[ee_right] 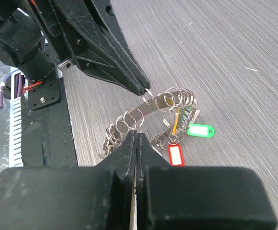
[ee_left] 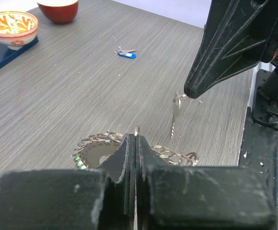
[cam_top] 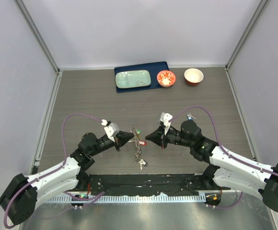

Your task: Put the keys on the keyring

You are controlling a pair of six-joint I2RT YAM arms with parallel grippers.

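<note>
Top external view: one keyring [cam_top: 138,140], caught between two gripper tips facing each other across it. On the keyring's left side, touching it, the left gripper [cam_top: 131,138], pinched shut on one of the keyring's small loops; plainest from the right wrist, where that closed tip meets the grey band. Just right of the keyring, the right gripper [cam_top: 147,137], clamped shut on one silver key [ee_left: 176,116], held by its head.

Long axis of the silver key near upright, blade down, hanging above and just beside the keyring, apart from it. From that key, keyring lower and toward the left arm. Right arm nearer the key, left arm nearer the keyring. Likely next: head of the key brought to a loop beside the left tip.

On the keyring: one green tag [ee_right: 200,130], one red tag [ee_right: 175,154], loops and keys too tangled to count. Beyond the keyring to its right, one blue-headed key [ee_left: 127,54], loose. Far behind the keyring: one patterned bowl [cam_top: 166,78], one red bowl [cam_top: 193,76], one blue tray [cam_top: 159,66].
</note>
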